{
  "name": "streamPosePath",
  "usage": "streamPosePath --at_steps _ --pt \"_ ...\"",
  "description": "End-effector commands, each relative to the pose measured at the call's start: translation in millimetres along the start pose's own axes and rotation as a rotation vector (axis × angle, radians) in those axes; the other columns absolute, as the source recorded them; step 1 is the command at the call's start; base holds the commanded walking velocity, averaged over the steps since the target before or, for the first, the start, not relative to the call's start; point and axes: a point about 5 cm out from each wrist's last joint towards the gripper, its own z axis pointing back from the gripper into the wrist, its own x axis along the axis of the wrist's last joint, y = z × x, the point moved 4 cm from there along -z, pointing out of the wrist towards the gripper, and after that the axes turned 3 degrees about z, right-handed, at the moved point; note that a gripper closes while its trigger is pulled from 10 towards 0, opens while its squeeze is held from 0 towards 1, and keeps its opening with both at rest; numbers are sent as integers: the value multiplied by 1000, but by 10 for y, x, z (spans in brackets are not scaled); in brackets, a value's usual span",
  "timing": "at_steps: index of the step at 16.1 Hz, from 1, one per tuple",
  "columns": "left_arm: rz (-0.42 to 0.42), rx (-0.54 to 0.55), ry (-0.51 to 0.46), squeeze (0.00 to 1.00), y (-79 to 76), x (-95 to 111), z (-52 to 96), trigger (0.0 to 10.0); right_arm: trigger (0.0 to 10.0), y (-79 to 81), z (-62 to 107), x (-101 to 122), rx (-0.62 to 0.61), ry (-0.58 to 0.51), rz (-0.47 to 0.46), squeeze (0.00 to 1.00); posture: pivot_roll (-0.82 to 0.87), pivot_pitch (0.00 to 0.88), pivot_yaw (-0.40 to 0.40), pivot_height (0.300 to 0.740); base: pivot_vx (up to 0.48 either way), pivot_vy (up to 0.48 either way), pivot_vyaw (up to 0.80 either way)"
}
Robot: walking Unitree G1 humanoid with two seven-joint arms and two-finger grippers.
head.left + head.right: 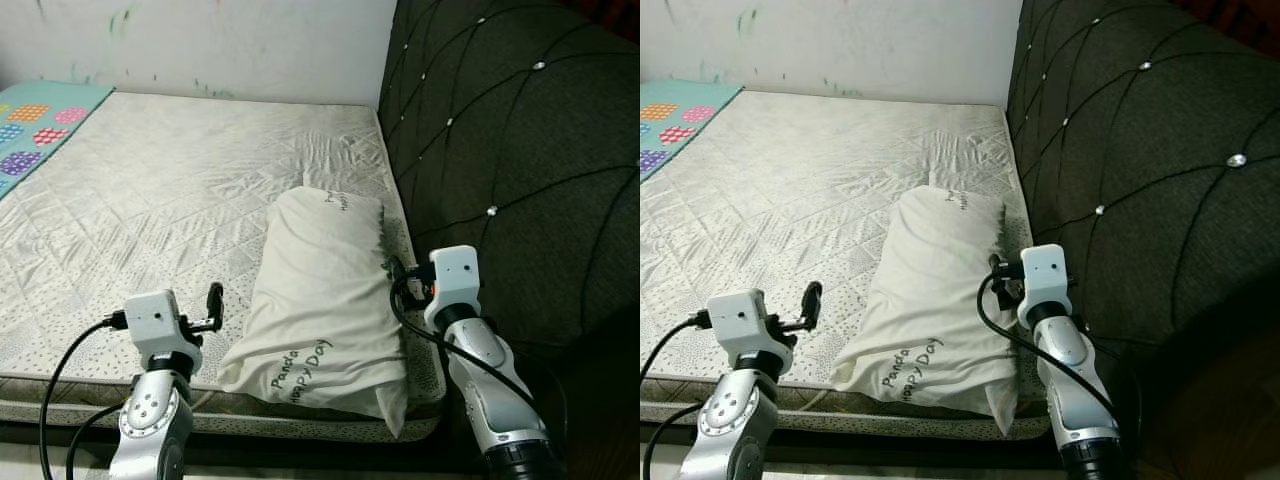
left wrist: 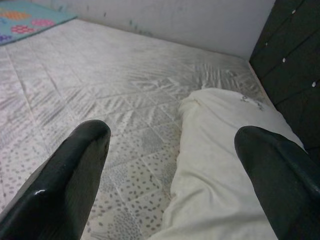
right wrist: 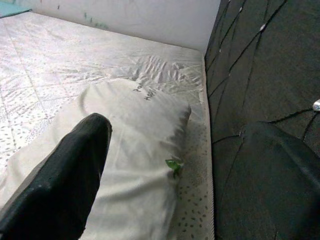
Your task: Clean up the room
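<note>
1. Left eye view: the pillow [image 1: 322, 305] lies on the mattress [image 1: 170, 190], long axis running away from me, between my grippers
2. My right gripper [image 1: 400, 276] is nearer, at its edge; my left gripper [image 1: 214, 305] stands just beside it
3. Both are spread wide, holding nothing

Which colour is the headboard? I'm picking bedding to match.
The headboard is dark grey-black, tufted in diamonds with shiny studs; the left eye view shows it best.

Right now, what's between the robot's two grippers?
The white pillow lies between the left gripper and right gripper on the mattress, seen in both eye views.
</note>
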Motion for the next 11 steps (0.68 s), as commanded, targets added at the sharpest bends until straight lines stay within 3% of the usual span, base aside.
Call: streamPosePath --at_steps 1,11 --pt "15 9 10 0 1 -8 11 10000 10000 -32 17 31 0 -6 -9 0 -72 0 -23 740 0 382 0" --pt "26 8 13 0 -31 1 -24 10000 10000 14 -17 74 29 -1 -8 0 -74 0 -37 740 0 427 0"
